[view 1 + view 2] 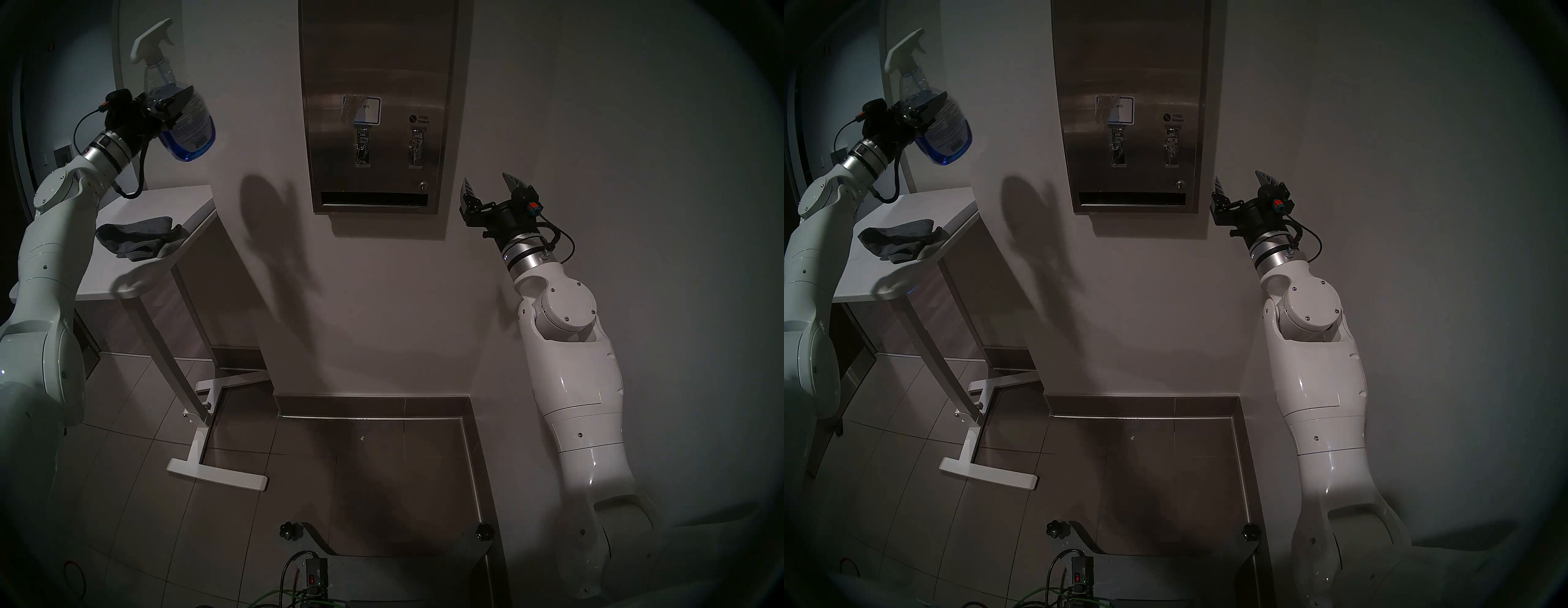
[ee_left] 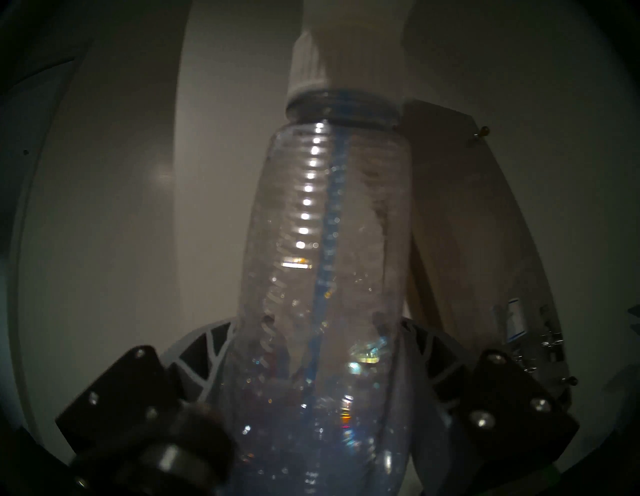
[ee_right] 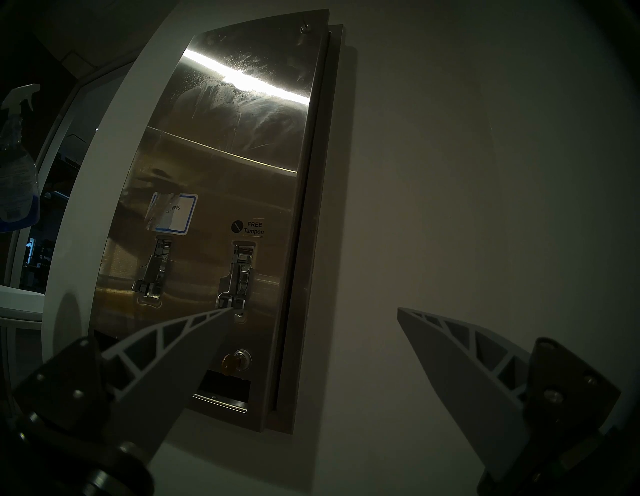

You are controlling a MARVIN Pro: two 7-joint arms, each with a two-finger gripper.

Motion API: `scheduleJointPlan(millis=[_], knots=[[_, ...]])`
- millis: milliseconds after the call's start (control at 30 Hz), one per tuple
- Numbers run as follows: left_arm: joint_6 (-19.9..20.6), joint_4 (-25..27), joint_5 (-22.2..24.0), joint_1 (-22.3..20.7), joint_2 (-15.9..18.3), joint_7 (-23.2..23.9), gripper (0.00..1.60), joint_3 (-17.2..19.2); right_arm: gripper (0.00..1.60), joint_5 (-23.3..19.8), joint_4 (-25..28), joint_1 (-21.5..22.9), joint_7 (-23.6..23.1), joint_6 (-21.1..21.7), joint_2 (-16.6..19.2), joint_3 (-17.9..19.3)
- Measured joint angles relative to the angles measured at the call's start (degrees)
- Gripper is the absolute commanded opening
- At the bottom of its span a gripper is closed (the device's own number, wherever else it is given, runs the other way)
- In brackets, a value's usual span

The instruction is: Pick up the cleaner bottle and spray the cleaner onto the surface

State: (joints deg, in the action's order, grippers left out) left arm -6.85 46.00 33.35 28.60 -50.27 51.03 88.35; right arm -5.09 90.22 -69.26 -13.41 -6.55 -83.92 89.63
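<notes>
My left gripper (image 1: 169, 108) (image 1: 924, 112) is shut on the cleaner bottle (image 1: 191, 127) (image 1: 947, 131), raised high at the left of the wall. The bottle leans a little, its white spray head (image 1: 148, 40) on top. Blue cleaner (image 1: 186, 150) fills its lower part. In the left wrist view the clear ribbed neck (image 2: 325, 225) rises between the fingers (image 2: 204, 356). The surface, a brushed steel wall dispenser (image 1: 377, 63) (image 1: 1127, 51) (image 3: 225, 156), lies to the bottle's right, with whitish smears (image 3: 242, 100) near its top. My right gripper (image 1: 488, 182) (image 1: 1239, 178) (image 3: 314, 310) is open and empty beside the dispenser's lower right corner.
A white table (image 1: 140, 263) stands below the left arm with a grey cloth (image 1: 135, 240) on it. Its white feet (image 1: 216, 467) rest on the tiled floor. A wall corner juts out between table and dispenser. My base (image 1: 382, 569) is at the bottom.
</notes>
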Motion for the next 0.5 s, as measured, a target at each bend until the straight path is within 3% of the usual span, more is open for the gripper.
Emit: scheduleJointPlan(millis=[500], knots=[[8.05, 8.09, 0.76, 3.31, -5.29, 2.31, 0.00, -1.50, 1.60, 0.00, -0.02, 0.00, 0.00, 0.00, 0.01, 0.00]])
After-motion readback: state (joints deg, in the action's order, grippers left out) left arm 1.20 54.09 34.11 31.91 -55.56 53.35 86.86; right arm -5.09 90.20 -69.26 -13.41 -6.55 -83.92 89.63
